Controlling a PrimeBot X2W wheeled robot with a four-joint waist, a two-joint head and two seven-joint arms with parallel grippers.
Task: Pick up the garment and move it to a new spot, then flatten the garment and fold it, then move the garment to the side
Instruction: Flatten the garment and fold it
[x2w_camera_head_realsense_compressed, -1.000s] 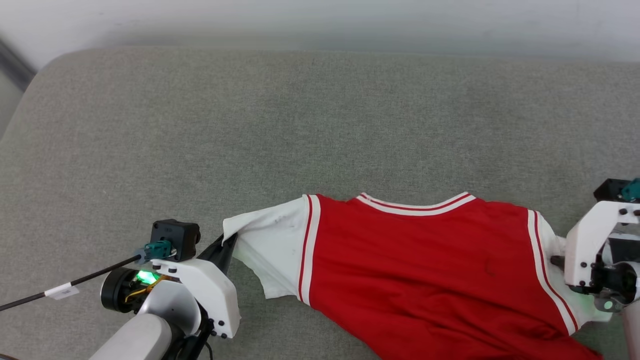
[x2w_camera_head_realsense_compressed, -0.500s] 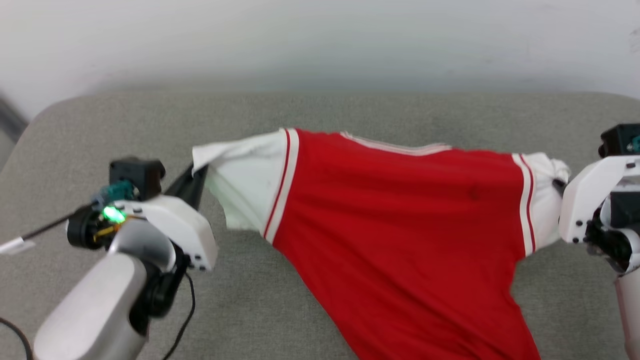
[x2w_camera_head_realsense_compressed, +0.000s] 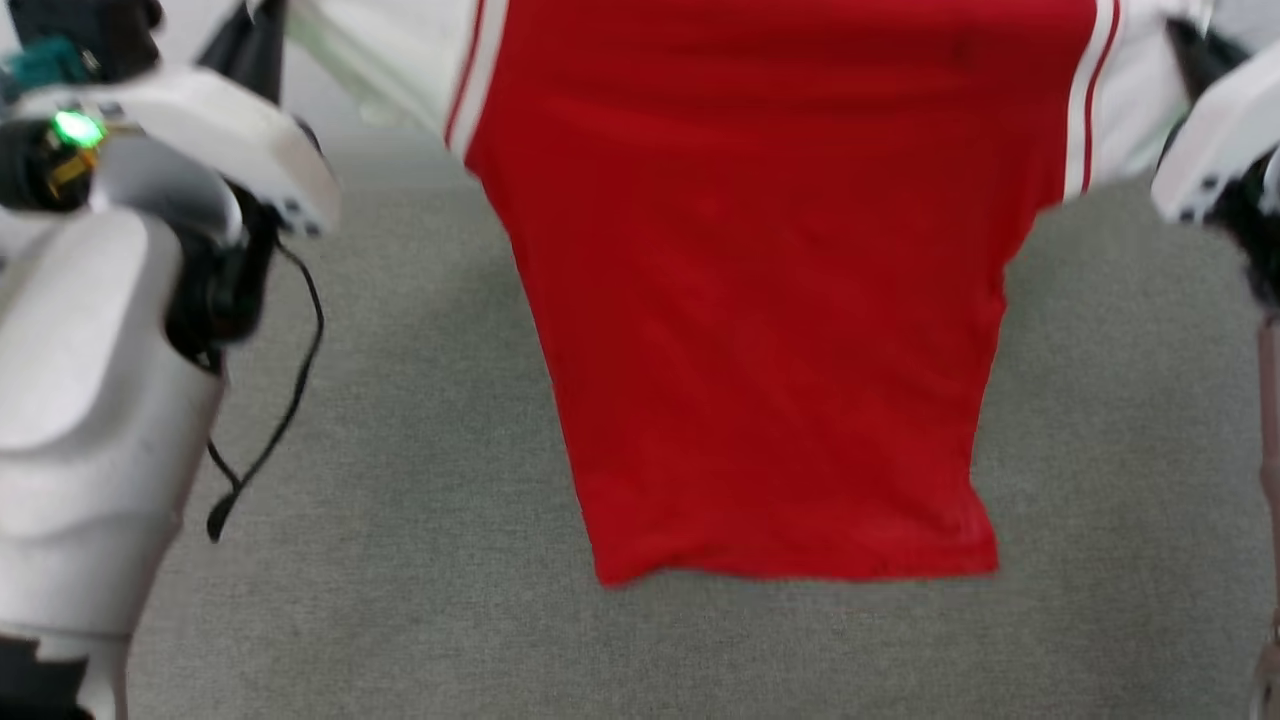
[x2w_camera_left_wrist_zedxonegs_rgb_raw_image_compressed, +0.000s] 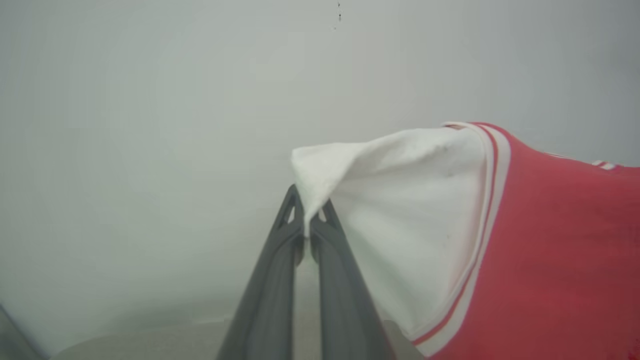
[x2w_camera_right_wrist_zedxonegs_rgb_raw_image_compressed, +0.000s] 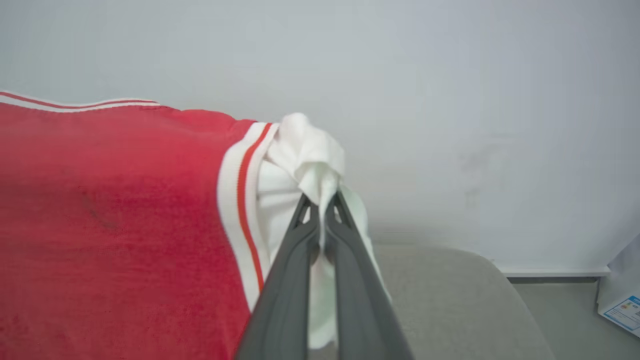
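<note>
Closest to us, our pale left arm (x2w_camera_head_realsense_compressed: 90, 400) is filling the lower left of the head view, and a thin black cable (x2w_camera_head_realsense_compressed: 290, 380) is dangling off it. Our left gripper (x2w_camera_left_wrist_zedxonegs_rgb_raw_image_compressed: 306, 212) is pinching the tip of one white sleeve of the shirt (x2w_camera_head_realsense_compressed: 760, 300), fingers pressed tight together on the cloth. Our right gripper (x2w_camera_right_wrist_zedxonegs_rgb_raw_image_compressed: 322, 205) is doing the same on the other sleeve, which is bunching into a little wad right at the fingertips. So we're holding the shirt up in the air between the two grippers. It's stretching wide across the shoulders, with the red body drooping straight down and the bottom hem hanging free over the grey cushion (x2w_camera_head_realsense_compressed: 400, 500). Past all that we're just looking at a plain pale wall (x2w_camera_left_wrist_zedxonegs_rgb_raw_image_compressed: 150, 100)
</note>
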